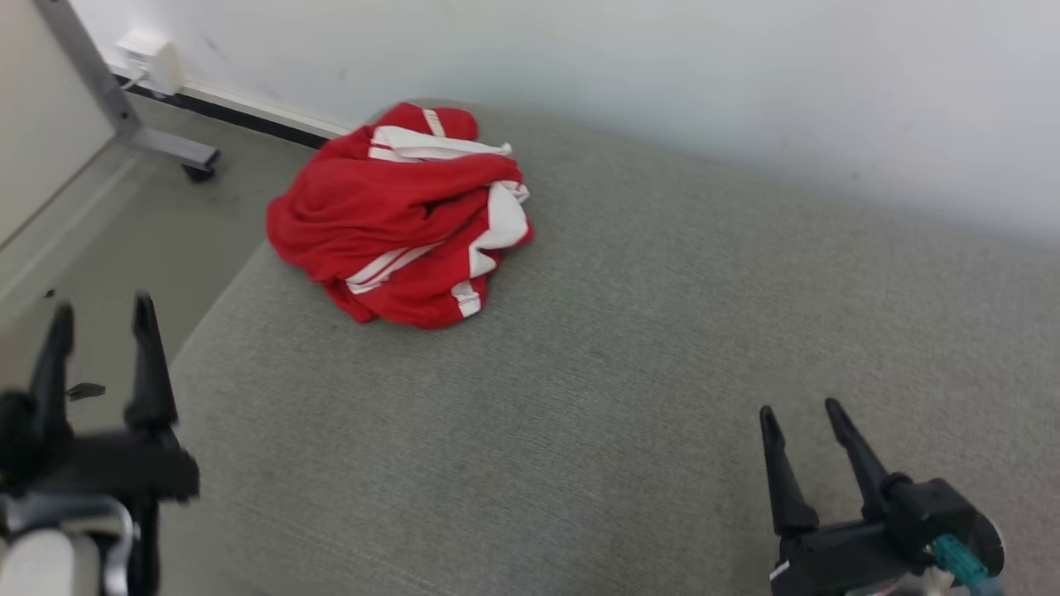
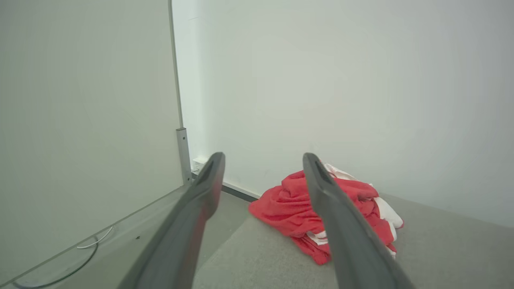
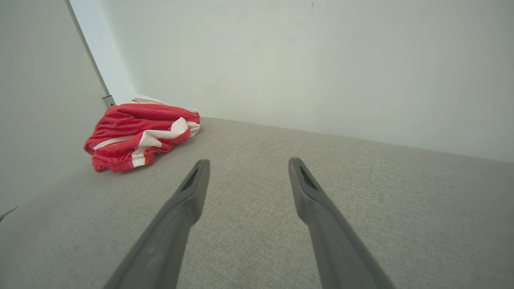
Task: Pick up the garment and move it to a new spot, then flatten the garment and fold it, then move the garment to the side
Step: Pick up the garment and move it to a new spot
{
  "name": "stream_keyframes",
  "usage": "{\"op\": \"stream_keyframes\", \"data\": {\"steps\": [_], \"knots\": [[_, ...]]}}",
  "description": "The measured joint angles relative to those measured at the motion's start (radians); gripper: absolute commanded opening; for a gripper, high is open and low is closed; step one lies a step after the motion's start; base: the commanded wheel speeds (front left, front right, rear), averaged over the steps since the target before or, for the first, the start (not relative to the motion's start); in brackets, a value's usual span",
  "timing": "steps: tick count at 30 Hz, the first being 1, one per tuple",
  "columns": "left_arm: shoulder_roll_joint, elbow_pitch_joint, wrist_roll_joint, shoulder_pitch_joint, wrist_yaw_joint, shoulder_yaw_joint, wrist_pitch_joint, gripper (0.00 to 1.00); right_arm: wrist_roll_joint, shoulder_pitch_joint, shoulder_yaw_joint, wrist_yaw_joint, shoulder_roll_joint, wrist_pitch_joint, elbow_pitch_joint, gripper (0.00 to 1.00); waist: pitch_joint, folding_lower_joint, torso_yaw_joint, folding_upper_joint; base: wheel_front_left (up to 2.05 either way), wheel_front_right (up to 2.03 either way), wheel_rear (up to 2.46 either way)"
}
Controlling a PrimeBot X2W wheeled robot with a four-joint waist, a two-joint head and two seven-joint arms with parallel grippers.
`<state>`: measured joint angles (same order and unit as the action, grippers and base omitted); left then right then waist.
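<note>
- We're looking at the red garment with white stripes (image 1: 397, 219), and it's lying bunched up in a loose heap, not flattened or folded.
- It's sitting on the grey upholstered surface (image 1: 621, 348), up by that surface's far left corner. It's near the white wall (image 1: 704, 66), and its left side is reaching about to the cushion's rounded edge.
- Nothing is touching it. Both grippers are hanging well apart from it.
- The left gripper (image 1: 102, 306) is showing at the lower left of the head view, with its two dark fingers standing spread and nothing between them. It's looking like it's out past the left edge of the cushion, over the floor (image 1: 124, 240).
- In the left wrist view one finger is crossing in front of the heap, but the cloth is lying farther off.
- The right gripper (image 1: 798, 408) is hovering over bare grey fabric at the lower right, fingers also apart and gripping nothing. In its wrist view the garment is lying off to the upper left.
- Farther out, a grey metal frame leg (image 1: 116, 108) is standing on the floor on a dark caster (image 1: 199, 172).
- A white socket box (image 1: 149, 58) is sitting on the wall just above the dark baseboard strip (image 1: 248, 117).
- A pale cable (image 2: 94, 242) is lying on the floor beside the off-white panel (image 2: 80, 100).
</note>
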<state>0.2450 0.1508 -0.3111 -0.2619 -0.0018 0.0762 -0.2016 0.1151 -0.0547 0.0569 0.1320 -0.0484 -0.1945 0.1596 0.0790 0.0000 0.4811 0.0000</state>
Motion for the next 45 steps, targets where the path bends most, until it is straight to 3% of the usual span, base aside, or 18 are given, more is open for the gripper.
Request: {"op": "stream_keyframes", "data": {"steps": [11,15,24,36,45], "knots": [[0.103,0.077,-0.067,-0.327,-0.037,0.065,0.008,1.0,-0.076,-0.074,-0.082,0.0,-0.001,0.019,-0.089,1.0,0.134,0.0001,-0.142,0.0001,0.0,0.0,0.0],[0.169,0.141,-0.09,-0.428,-0.053,0.094,0.018,1.0,-0.084,-0.083,-0.115,0.0,-0.002,0.018,-0.117,1.0,0.189,0.0002,-0.209,0.0001,0.0,0.0,0.0],[0.27,0.332,-0.106,-0.588,-0.084,0.075,0.13,1.0,-0.093,-0.092,-0.159,0.0,-0.002,0.004,-0.149,1.0,0.315,0.0003,-0.335,0.0001,0.0,0.0,0.0],[0.295,0.593,-0.186,-0.596,-0.114,0.009,0.443,1.0,-0.081,-0.11,-0.156,0.0,-0.002,-0.013,-0.128,1.0,0.375,0.0002,-0.43,0.0002,0.0,0.0,0.0],[0.301,0.703,-0.227,-0.588,-0.123,-0.037,0.51,1.0,-0.08,-0.113,-0.146,0.0,-0.002,-0.017,-0.12,1.0,0.371,0.0,-0.444,0.0001,0.0,0.0,0.0]]}}
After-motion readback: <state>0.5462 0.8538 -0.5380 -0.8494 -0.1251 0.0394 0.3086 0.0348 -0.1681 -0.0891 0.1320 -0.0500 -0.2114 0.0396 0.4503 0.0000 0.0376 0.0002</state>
